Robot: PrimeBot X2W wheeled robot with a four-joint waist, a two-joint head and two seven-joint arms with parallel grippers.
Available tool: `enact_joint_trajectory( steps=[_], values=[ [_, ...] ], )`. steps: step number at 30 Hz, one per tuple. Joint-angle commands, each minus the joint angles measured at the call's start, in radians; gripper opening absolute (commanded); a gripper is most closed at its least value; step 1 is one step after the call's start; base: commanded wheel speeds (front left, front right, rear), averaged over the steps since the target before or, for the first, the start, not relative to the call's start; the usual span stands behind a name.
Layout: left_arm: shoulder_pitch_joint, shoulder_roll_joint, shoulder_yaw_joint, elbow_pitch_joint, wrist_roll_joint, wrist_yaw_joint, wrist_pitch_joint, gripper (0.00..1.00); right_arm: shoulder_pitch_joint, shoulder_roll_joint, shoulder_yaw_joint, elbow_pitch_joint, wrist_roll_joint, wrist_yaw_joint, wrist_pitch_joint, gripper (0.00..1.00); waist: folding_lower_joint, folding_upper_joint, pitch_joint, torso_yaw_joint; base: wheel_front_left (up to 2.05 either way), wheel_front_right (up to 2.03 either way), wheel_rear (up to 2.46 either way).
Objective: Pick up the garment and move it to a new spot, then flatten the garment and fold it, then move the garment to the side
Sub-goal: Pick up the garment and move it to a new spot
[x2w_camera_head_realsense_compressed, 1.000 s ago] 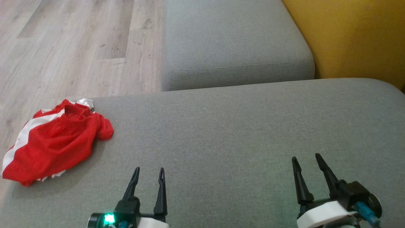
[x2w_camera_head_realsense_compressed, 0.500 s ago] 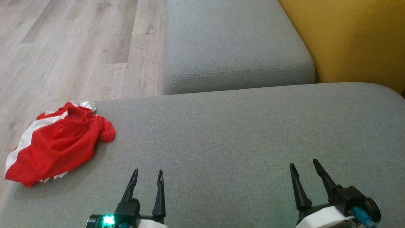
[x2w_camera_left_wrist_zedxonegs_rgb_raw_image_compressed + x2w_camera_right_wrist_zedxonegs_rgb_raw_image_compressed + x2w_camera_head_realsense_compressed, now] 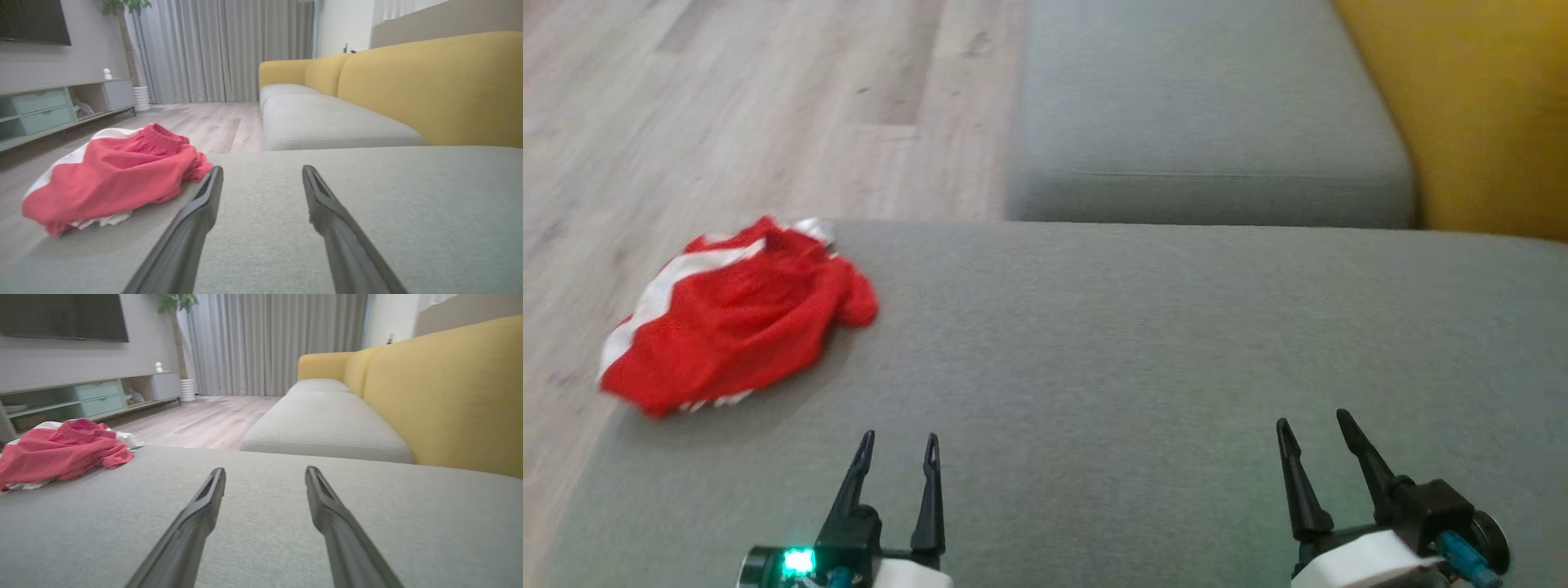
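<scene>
The garment (image 3: 739, 314) is a crumpled red piece with white stripes, lying at the far left corner of the grey cushion (image 3: 1135, 351). It also lies left of centre in the left wrist view as the garment (image 3: 114, 175), and at the left edge of the right wrist view as the garment (image 3: 57, 453). My left gripper (image 3: 897, 445) hovers open over the cushion, below and to the right of the garment, with nothing between its fingers. My right gripper (image 3: 1313, 425) stands open and empty at the lower right.
A second grey seat cushion (image 3: 1201, 131) lies beyond, with the yellow sofa back (image 3: 1478, 114) on the right. Wooden floor (image 3: 727, 106) runs along the left. A low TV cabinet (image 3: 45, 110) and curtains (image 3: 220, 49) stand across the room.
The whole head view has shifted right, so the camera has turned left. The garment holds its place on the cushion, and both open grippers have moved left, nearer to it.
</scene>
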State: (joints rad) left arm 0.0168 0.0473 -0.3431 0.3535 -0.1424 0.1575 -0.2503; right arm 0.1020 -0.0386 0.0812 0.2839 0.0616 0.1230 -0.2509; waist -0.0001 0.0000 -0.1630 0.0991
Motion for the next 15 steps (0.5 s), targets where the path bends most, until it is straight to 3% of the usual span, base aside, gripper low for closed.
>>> enact_joint_trajectory(
  steps=[1, 9, 15],
  values=[
    [-0.067, 0.003, 0.045, -0.027, 0.011, -0.001, -0.011, 1.0, -0.053, -0.012, 0.018, -0.034, 0.008, 0.008, -0.011, 1.0, 0.0001, 0.0, 0.024, 0.11, 0.0, 0.0, 0.0],
    [-0.083, 0.004, 0.089, -0.044, 0.05, -0.002, -0.011, 1.0, -0.093, -0.012, 0.007, -0.038, 0.013, 0.008, -0.011, 1.0, 0.0001, 0.0, 0.082, 0.305, 0.0, 0.0, 0.0],
    [-0.076, 0.003, 0.171, -0.115, 0.057, 0.034, -0.011, 1.0, -0.167, -0.012, 0.011, -0.014, -0.006, 0.008, -0.011, 1.0, 0.0001, 0.0, 0.145, 0.36, 0.0, 0.0, 0.0]
  ],
)
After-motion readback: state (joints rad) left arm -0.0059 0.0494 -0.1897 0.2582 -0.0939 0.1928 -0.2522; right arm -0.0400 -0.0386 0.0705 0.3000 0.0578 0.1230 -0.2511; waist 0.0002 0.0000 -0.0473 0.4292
